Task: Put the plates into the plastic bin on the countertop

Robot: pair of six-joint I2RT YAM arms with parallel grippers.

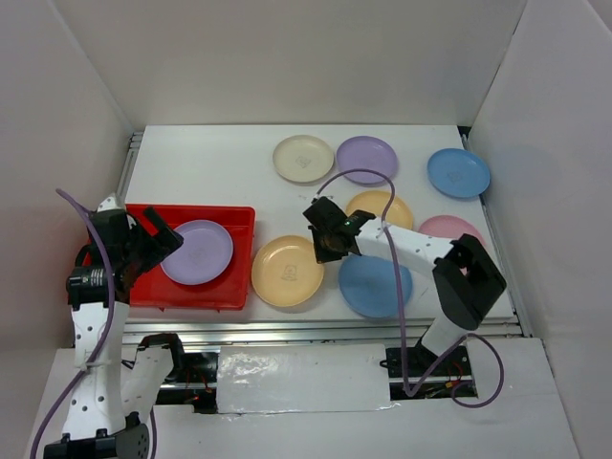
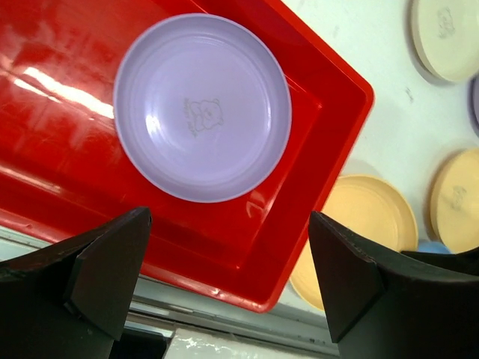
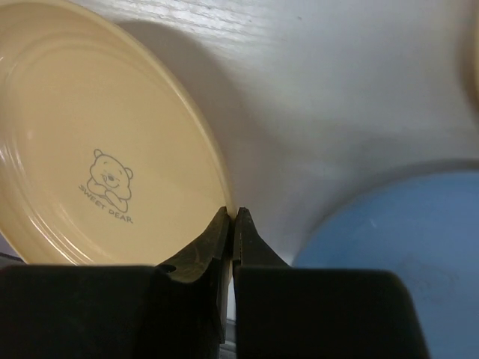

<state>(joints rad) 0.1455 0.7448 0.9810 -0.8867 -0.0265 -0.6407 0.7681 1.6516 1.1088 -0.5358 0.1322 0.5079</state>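
A yellow-orange plate (image 1: 284,273) (image 3: 97,142) lies on the countertop (image 1: 210,163) just right of the plastic bin (image 1: 234,218). My right gripper (image 1: 328,239) (image 3: 233,214) is shut on this plate's right rim. A pale purple plate (image 1: 197,251) (image 2: 200,107) lies inside the red bin (image 2: 45,157). My left gripper (image 1: 158,239) (image 2: 229,218) hangs open over the bin's left part, holding nothing. More plates rest on the countertop: cream (image 1: 303,158), purple (image 1: 366,160), blue (image 1: 458,172), another yellow-orange (image 1: 382,204), pink (image 1: 449,228) and a near blue one (image 1: 375,287) (image 3: 404,239).
Silver rails (image 1: 287,328) edge the countertop on the near side, with white walls around it. My right arm (image 1: 421,247) stretches over the near blue and the far yellow-orange plates. A purple cable (image 1: 363,174) loops above the purple plate.
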